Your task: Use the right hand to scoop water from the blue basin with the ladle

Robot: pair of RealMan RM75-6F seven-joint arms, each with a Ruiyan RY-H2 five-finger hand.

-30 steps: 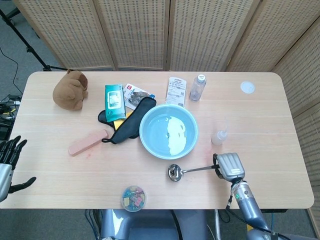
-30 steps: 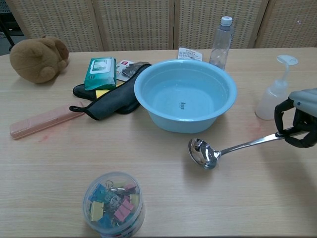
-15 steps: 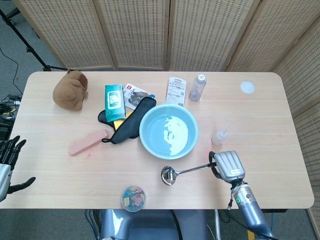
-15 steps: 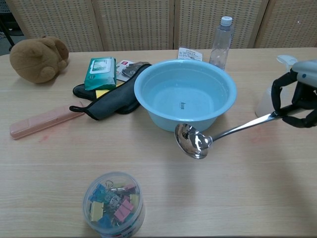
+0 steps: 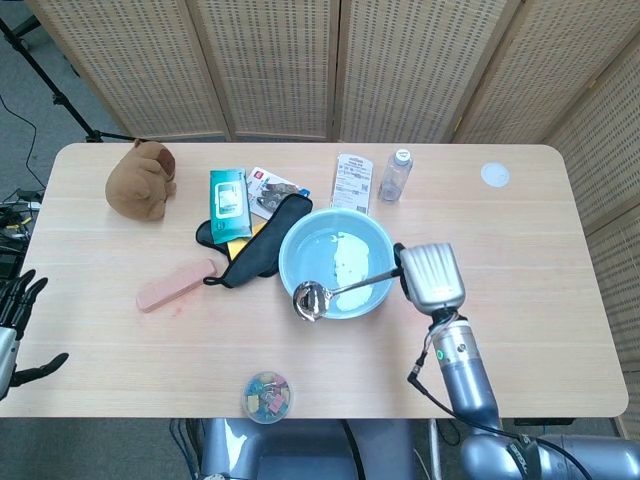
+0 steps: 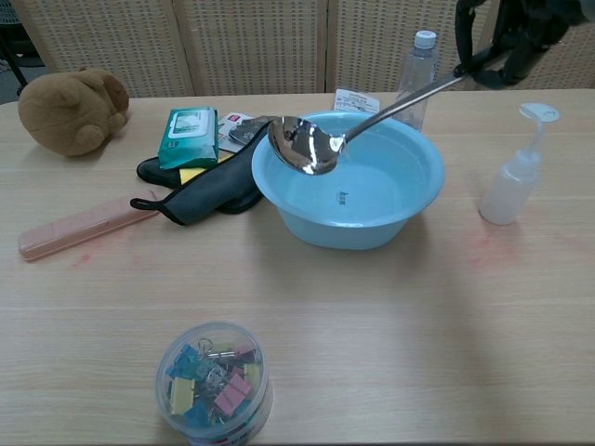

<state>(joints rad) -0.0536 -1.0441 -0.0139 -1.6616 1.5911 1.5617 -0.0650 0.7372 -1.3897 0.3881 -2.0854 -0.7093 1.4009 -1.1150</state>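
The blue basin (image 5: 335,222) (image 6: 346,228) holds water and stands mid-table. My right hand (image 5: 428,277) (image 6: 511,32) grips the end of the metal ladle's handle, raised well above the table at the basin's right side. The ladle (image 5: 330,292) (image 6: 353,131) slants down to the left, and its bowl (image 6: 302,146) hangs in the air over the basin's left rim, above the water. My left hand (image 5: 14,322) hangs open over the table's left edge, seen only in the head view.
A small squeeze bottle (image 6: 510,182) stands right of the basin and a clear bottle (image 6: 415,78) behind it. A black pouch (image 6: 204,193), wipes pack (image 6: 190,136), pink case (image 6: 82,224), brown plush (image 6: 74,110) and tub of clips (image 6: 216,382) lie left and front.
My right hand has lifted the ladle off the table and carried it up and left, from in front of the basin to above its rim. The left hand stays put.
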